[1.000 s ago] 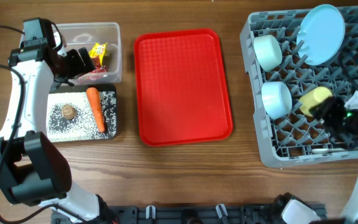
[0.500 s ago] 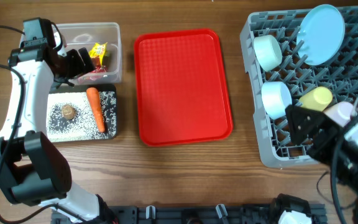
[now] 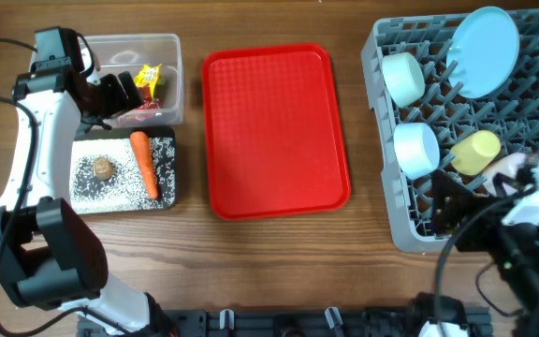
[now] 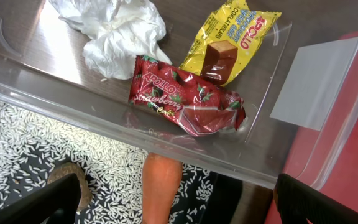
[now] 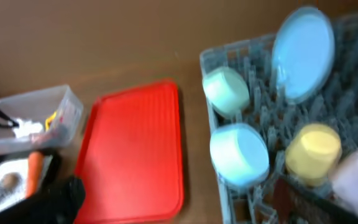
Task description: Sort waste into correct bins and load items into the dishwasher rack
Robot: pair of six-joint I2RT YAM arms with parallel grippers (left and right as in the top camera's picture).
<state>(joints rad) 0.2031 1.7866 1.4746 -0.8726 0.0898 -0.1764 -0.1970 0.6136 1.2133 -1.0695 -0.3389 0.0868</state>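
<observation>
My left gripper [image 3: 110, 94] is open and empty, hovering over the edge between the clear tub [image 3: 168, 56] and the black tray [image 3: 165, 198]. In the left wrist view its fingers [image 4: 179, 210] straddle the orange carrot [image 4: 160, 193]. The tub holds the red wrapper [image 4: 185, 102], the yellow wrapper [image 4: 229, 43] and the tissue [image 4: 114, 31]. The black tray holds rice [image 4: 17, 143], the brown lump [image 3: 103, 168] and the carrot [image 3: 143, 164]. The grey rack [image 3: 391, 215] holds the plate [image 3: 483, 51], two bowls [image 3: 403, 78] [image 3: 416, 148], the yellow cup [image 3: 475, 150] and the pink cup [image 3: 505, 168]. My right gripper [image 3: 452, 213] is open over the rack's front edge. The spoon is hidden.
The flat red tray [image 3: 274, 131] lies bare between the bins and the rack; it also shows in the blurred right wrist view [image 5: 135, 155]. The left arm's cable runs along the table's left edge.
My right arm has risen over the rack's front edge, and the pink cup now stands free next to the yellow cup. The left arm has not moved.
</observation>
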